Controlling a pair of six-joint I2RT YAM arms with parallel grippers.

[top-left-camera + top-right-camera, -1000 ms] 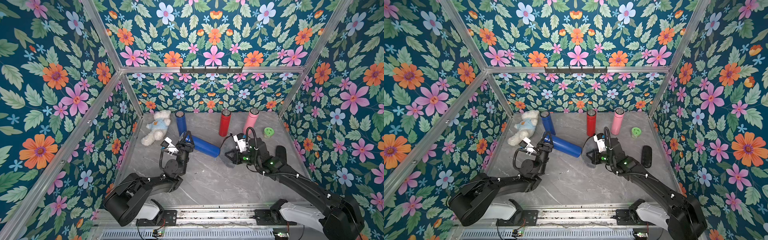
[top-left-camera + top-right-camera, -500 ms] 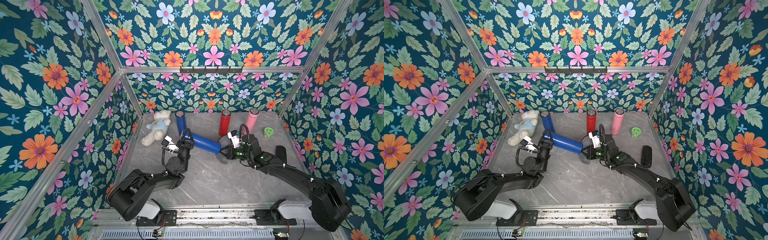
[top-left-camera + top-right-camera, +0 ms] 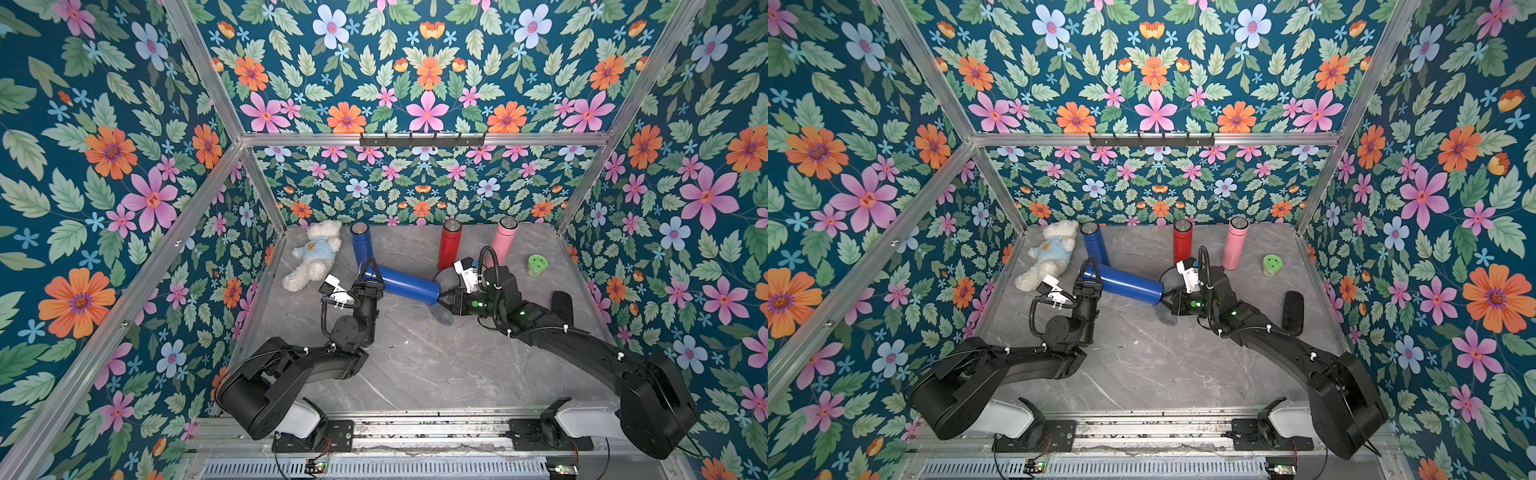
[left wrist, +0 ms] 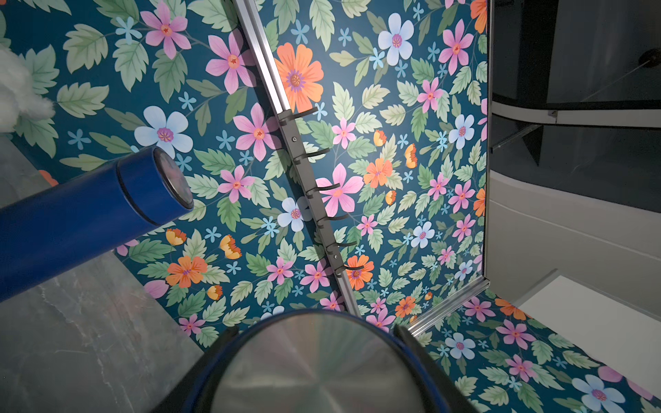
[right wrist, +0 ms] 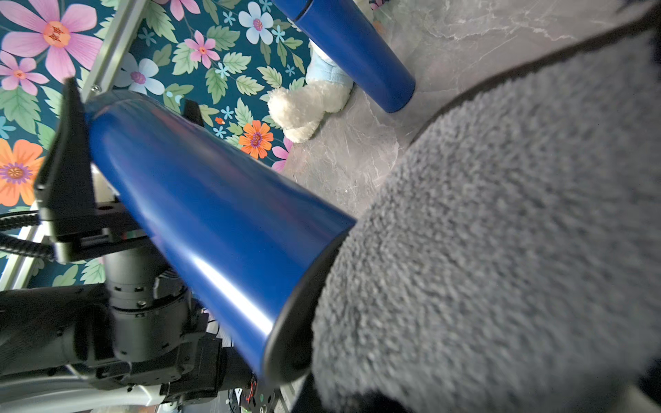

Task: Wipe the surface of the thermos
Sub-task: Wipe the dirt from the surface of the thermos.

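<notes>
A blue thermos (image 3: 405,284) (image 3: 1127,284) hangs level above the table. My left gripper (image 3: 371,272) (image 3: 1092,274) is shut on its lid end. In the left wrist view its silver end face (image 4: 314,368) fills the space between my two black fingers (image 4: 404,336). My right gripper (image 3: 446,297) (image 3: 1169,300) is shut on a grey fluffy cloth (image 5: 500,232). The cloth lies against the thermos's black base end (image 5: 297,321) and hides the right jaws in the wrist view.
A second blue thermos (image 3: 362,245), a red one (image 3: 450,245) and a pink one (image 3: 503,241) stand at the back. A white teddy (image 3: 311,259) lies back left. A green round tub (image 3: 537,265) and a black oblong object (image 3: 562,305) sit right. Floral walls enclose the table.
My right gripper has carried the cloth left and back, up to the thermos's base end. The left gripper keeps its hold and has barely shifted.
</notes>
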